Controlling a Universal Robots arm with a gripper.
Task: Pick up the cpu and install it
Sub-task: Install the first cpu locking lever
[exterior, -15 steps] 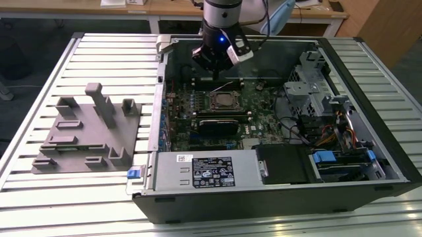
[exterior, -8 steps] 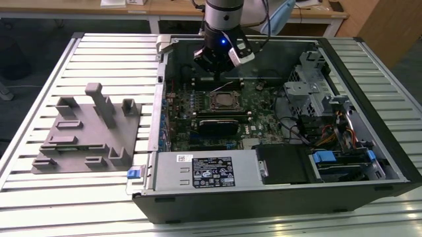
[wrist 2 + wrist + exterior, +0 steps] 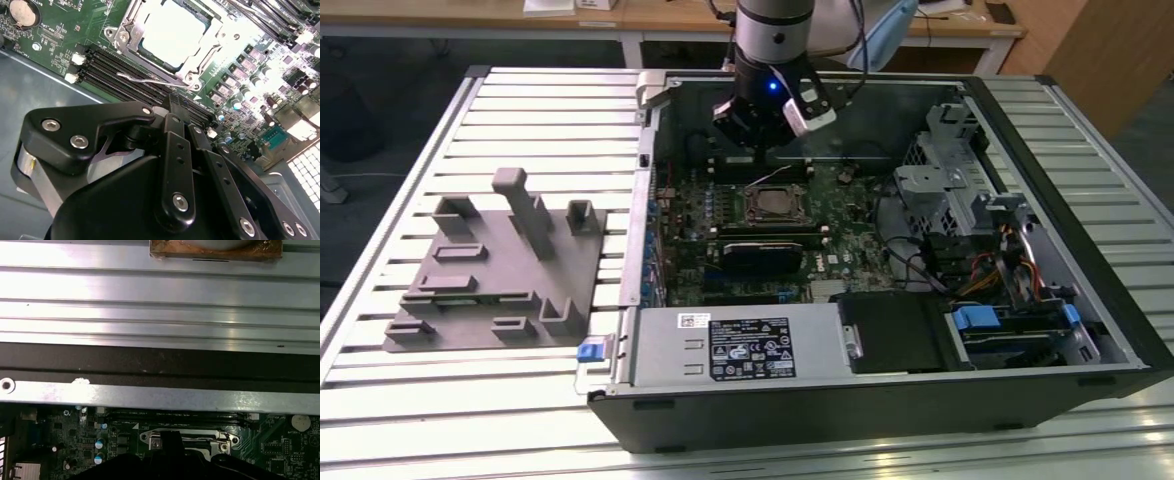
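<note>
Cpu [image 3: 172, 32] sits in its socket [image 3: 774, 204] on the green board [image 3: 65, 30]; the tool [image 3: 767, 140] hangs just above, fingers together, holding nothing.

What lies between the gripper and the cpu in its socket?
In the second wrist view, black memory slots and the socket's wire lever lie between the gripper and the cpu.

Open black metal computer case [image 3: 881, 420] lying on slatted silver desk [image 3: 400, 420]. Green motherboard [image 3: 854, 235] inside; silver-grey power supply with white label [image 3: 747, 345] at near edge. Grey plastic fixture with upright tabs [image 3: 494, 270] beside case, toward exterior view's left.
</note>
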